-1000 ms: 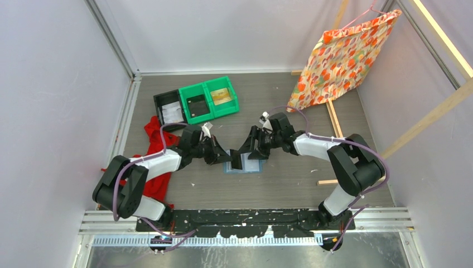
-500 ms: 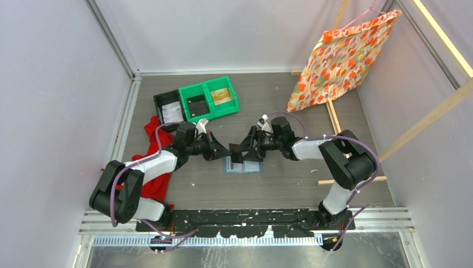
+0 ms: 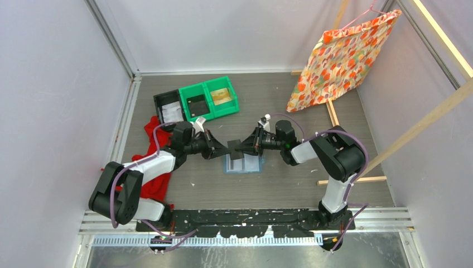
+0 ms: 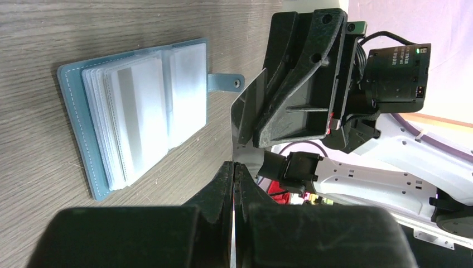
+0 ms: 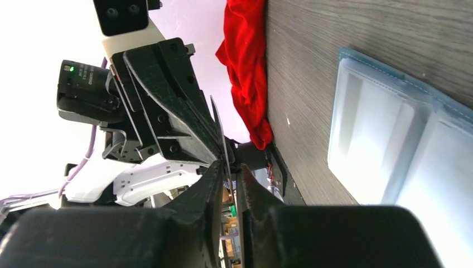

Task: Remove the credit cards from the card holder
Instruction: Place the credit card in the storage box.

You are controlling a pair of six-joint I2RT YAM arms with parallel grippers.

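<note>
At the centre of the top view the left gripper is clamped on a dark credit card held in the air; the right gripper meets the same card from the right, its jaws narrowed around the card's edge; whether they press it I cannot tell; the blue card holder lies open on the table just below both grippers, apart from them.
</note>
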